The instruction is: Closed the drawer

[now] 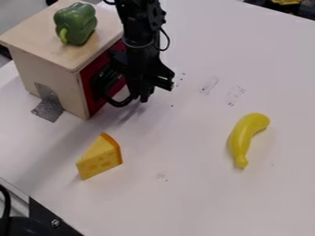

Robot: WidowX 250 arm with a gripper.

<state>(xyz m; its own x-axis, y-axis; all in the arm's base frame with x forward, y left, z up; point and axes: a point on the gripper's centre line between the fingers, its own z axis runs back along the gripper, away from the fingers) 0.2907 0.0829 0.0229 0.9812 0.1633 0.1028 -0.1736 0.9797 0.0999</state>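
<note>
Honestly, red drawer (90,87) sits right beside gripper (142,97), looks near flush from where I'm standing. Can't tell if grip's clenched or released. Probably final closing bit; next needs gentle nudge.

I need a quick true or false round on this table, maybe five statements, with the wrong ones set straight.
1. A green pepper sits on the wooden box. True.
2. The end effector is near the drawer's front. True.
3. That front is blue. False: it is red.
4. The cheese wedge and banana lie on the table. True.
5. The wedge touches the banana. False: they lie apart.
</note>
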